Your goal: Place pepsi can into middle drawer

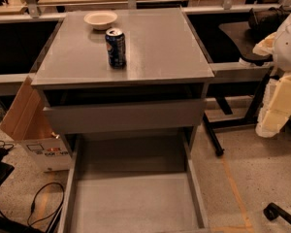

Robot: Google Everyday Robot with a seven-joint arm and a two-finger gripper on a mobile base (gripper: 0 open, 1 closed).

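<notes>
The pepsi can (116, 47) stands upright on the grey cabinet top (165, 47), left of its middle. It is dark blue with a silver top. Below, the middle drawer (136, 203) is pulled far out toward me, showing a bare grey floor and thin side rails. My gripper is partly in view. Only white and cream parts of it show at the right edge, well to the right of the cabinet and apart from the can.
A shallow cream bowl (101, 19) sits at the back of the cabinet top, behind the can. The top drawer's plain grey front panel (123, 115) juts out slightly. A cardboard box (31, 125) and cables (43, 203) lie at the left. Chair legs (223, 125) stand at the right.
</notes>
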